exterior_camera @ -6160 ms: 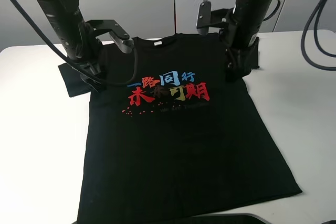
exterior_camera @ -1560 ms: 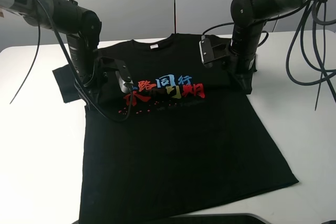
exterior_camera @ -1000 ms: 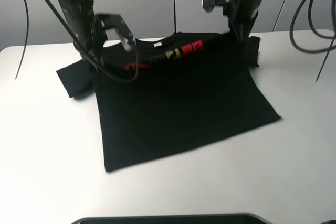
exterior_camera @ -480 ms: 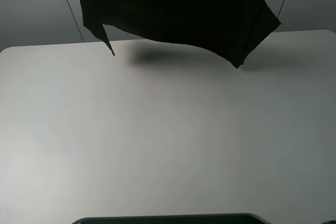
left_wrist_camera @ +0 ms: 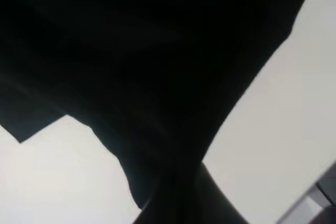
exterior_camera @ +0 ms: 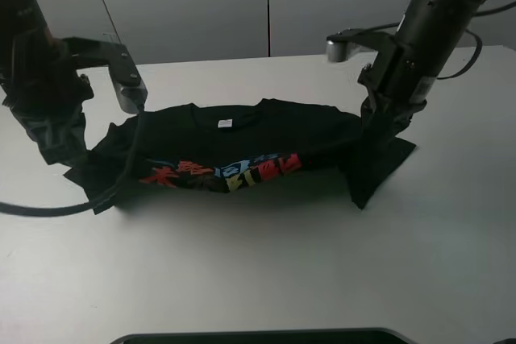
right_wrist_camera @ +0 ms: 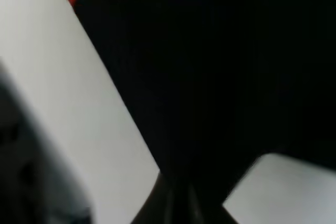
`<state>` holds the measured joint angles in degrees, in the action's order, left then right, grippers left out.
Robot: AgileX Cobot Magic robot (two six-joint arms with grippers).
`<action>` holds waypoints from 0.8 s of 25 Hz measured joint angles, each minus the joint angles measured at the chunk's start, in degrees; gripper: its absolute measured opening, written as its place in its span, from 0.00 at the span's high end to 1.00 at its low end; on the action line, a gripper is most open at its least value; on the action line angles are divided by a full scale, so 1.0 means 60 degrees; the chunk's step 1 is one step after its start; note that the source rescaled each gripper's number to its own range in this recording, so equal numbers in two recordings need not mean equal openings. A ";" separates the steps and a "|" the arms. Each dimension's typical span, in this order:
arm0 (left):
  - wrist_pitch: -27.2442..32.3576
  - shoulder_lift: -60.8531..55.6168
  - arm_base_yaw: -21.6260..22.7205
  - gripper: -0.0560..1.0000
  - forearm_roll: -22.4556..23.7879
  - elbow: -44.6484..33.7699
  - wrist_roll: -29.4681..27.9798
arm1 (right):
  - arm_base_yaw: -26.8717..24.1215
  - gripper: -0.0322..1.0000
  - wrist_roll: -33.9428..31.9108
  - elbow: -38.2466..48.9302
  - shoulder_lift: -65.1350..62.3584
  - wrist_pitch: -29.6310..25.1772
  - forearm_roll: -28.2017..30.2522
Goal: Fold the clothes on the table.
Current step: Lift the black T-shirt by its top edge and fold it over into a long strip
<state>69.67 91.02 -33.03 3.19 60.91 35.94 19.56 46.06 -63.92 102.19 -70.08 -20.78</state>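
Smooth white table (exterior_camera: 266, 271) lies nearest. One soft black T-shirt (exterior_camera: 242, 130), aloft half a second ago, is still held up over it between the two pincers, coloured print along its near fold. Left pincer (exterior_camera: 63, 141) and right pincer (exterior_camera: 385, 118) each clamp bunched cloth at its ends.

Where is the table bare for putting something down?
Bare: the wide table strip in front of the shirt, and a narrower strip behind its collar. Crowded: both shirt ends, where the left gripper and right gripper hold it.
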 joint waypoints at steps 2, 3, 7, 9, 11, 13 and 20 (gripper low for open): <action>0.0000 -0.0494 -0.0016 0.95 -0.0003 -0.0563 0.0000 | 0.0000 0.97 0.0000 0.0945 0.0007 0.0017 -0.0238; 0.0018 -0.0683 -0.0016 0.95 0.0109 -0.0719 0.0000 | 0.0000 0.97 0.0022 0.1296 0.0007 0.0000 -0.0367; -0.0458 -0.0947 -0.0016 0.95 0.1088 -0.0856 -0.0147 | 0.0000 0.97 0.0164 0.1655 0.0007 0.0113 -0.0366; -0.1499 -0.0962 -0.0016 0.95 0.1749 -0.0863 -0.0524 | 0.0000 0.97 0.0203 0.1449 0.0007 0.0743 -0.0222; -0.2608 -0.0869 -0.0016 0.95 0.2477 -0.0863 -0.0780 | 0.0000 0.97 0.0415 0.1170 0.0007 0.1641 -0.0105; -0.3373 -0.0611 -0.0016 0.95 0.3045 -0.0863 -0.0864 | 0.0000 0.97 0.0736 0.0862 0.0007 0.2524 -0.0054; -0.5881 0.1276 0.0243 0.95 0.3840 -0.0863 -0.0955 | 0.0000 0.97 0.1538 0.0552 0.0088 0.5343 0.0097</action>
<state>34.38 98.68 -31.57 26.22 55.73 30.21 19.56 55.28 -60.61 102.72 -38.02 -20.20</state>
